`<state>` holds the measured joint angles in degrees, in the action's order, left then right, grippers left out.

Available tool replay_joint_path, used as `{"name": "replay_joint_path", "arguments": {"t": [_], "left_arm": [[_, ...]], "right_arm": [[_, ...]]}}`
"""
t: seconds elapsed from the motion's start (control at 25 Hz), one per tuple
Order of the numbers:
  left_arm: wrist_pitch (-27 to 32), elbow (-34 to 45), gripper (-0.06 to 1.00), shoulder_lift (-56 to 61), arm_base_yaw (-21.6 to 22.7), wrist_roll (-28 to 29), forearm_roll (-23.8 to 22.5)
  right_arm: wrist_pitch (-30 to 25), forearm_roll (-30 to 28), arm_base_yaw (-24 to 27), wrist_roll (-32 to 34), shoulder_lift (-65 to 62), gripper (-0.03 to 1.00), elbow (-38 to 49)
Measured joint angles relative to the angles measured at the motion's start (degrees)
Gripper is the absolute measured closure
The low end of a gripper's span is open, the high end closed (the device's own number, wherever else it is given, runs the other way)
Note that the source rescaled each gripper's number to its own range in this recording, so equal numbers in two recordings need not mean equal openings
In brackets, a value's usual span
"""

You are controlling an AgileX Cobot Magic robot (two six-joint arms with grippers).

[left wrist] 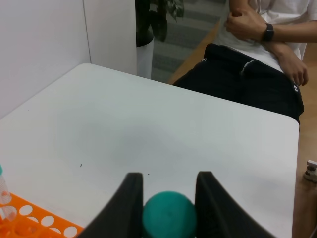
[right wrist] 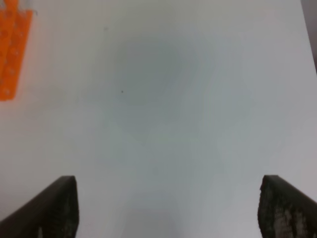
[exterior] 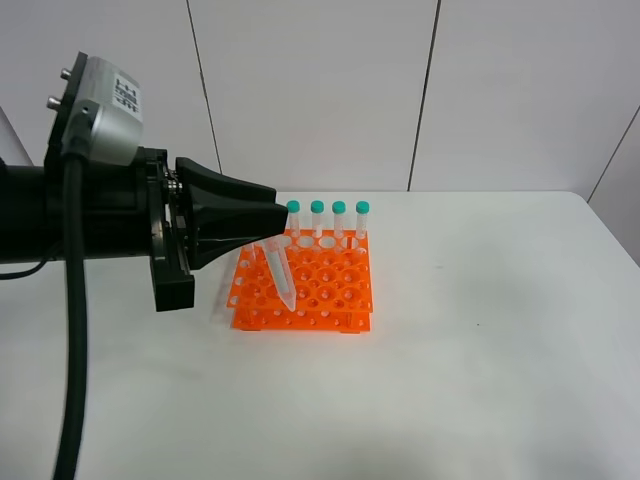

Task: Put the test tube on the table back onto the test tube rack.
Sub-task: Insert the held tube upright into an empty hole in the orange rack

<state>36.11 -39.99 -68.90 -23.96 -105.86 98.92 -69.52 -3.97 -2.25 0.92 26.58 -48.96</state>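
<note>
Grey wrist camera (exterior: 105, 95): boxed unit on top of the left arm, with a thick black cable (exterior: 72, 330) hanging from it.
Left gripper (left wrist: 169, 178): black, entering from the left of the high view; its fingers (left wrist: 132, 203) are drawn in to a narrow gap and pinch the cap end of the test tube.
Test tube (exterior: 281, 275): clear, with a teal-green cap (left wrist: 170, 214). It is off the table, tilted, with its pointed tip down at the front-left holes of the rack; whether the tip has entered a hole cannot be told.
Test tube rack (exterior: 325, 292): bright orange, tiered, standing on the table near the middle.
Four capped tubes (exterior: 339, 218): upright, side by side in the rack's back row.
Right gripper (right wrist: 166, 208): spread wide, holding nothing, with bare tabletop under it, well apart from the rack.
Table (exterior: 480, 380): plain matte white with a rounded corner.
Room: pale wall panels (exterior: 310, 90) with dark seams behind the table. The left wrist view shows a seated person (left wrist: 257, 54) in black trousers and a wristwatch beyond the far edge, beside a potted plant (left wrist: 148, 29).
</note>
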Motion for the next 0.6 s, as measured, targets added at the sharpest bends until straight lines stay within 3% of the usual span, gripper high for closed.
{"name": "replay_joint_path", "arguments": {"t": [0.6], "left_arm": [[0.11,0.0,0.94,0.0,0.0,1.73,0.0]], "right_arm": [[0.0,0.02,0.0,0.17,-4.4,0.09,0.0]]}}
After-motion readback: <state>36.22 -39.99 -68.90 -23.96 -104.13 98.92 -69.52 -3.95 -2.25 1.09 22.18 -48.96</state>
